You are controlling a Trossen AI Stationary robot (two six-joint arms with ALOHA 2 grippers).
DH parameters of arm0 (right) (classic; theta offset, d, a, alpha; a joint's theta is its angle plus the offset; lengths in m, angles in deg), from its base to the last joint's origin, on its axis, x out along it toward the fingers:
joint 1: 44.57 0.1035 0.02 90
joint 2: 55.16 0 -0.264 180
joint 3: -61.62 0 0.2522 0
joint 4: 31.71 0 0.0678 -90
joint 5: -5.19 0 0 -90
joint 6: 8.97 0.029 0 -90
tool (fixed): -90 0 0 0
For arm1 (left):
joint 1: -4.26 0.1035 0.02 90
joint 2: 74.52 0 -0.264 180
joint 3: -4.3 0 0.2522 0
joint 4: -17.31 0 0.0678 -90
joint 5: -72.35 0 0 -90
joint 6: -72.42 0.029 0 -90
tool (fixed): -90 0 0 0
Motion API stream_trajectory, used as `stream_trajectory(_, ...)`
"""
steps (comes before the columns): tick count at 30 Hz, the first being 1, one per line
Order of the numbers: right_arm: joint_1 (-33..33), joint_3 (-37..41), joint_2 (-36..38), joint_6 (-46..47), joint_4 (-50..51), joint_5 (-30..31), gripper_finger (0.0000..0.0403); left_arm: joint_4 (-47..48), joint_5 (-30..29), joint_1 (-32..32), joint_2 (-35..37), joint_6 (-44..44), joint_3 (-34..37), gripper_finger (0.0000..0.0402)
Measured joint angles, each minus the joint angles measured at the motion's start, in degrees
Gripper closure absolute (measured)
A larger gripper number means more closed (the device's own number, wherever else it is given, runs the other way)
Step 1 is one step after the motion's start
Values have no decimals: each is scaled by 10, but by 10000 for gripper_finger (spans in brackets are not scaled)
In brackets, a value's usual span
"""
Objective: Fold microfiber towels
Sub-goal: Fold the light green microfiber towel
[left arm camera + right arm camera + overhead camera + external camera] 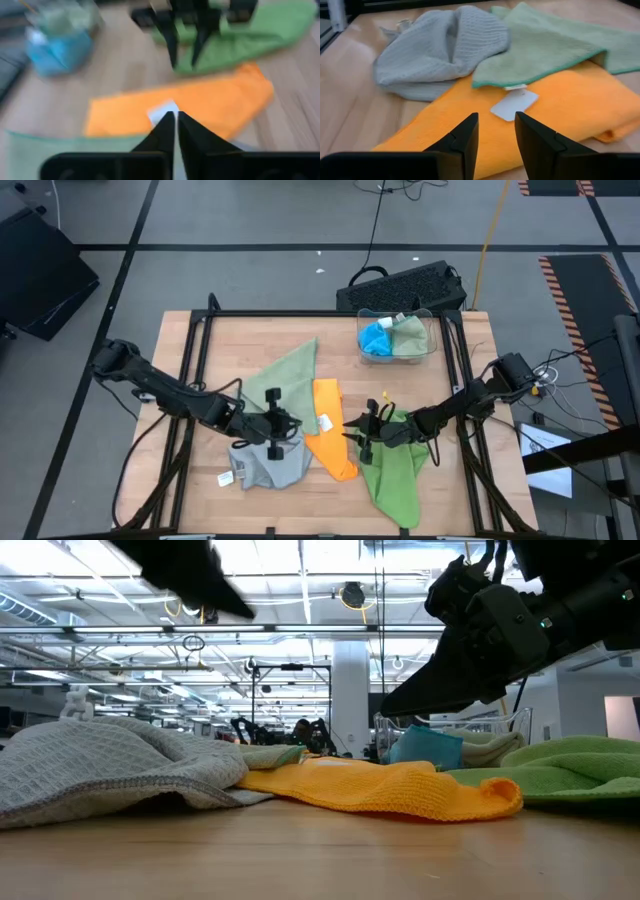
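Orange towel [329,430] | flat, rumpled | white tag [514,104] showing

Six microfiber towels on the wooden table, four loose and two in a bin.

The orange towel [330,430] lies as a long strip at the table's middle, a white tag [514,104] on top. The sage green towel [290,375] spreads beside it, one corner overlapping its edge. The grey towel [265,462] sits bunched near the front edge. The lime green towel [395,465] lies crumpled toward the front right corner. The bright blue towel [377,338] is balled in the clear bin [432,330] by the back edge.
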Motion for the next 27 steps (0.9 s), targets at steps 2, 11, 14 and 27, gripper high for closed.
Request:
stream_trajectory(2, 0, -2, 0, -6, -1, 0, 282, -6, 9, -1, -24, -29, 3, 336)
stream_trajectory(11, 0, -3, 0, -20, -6, 1, 282, -103, -30, -12, -179, -38, 4, 185)
stream_trajectory(14, 2, -3, 0, -15, -11, 1, 282, -116, -58, -12, -212, -38, 4, 170)
stream_trajectory(27, 4, -3, 0, -18, -26, 2, 282, -194, -48, 22, -252, 3, 4, 241)
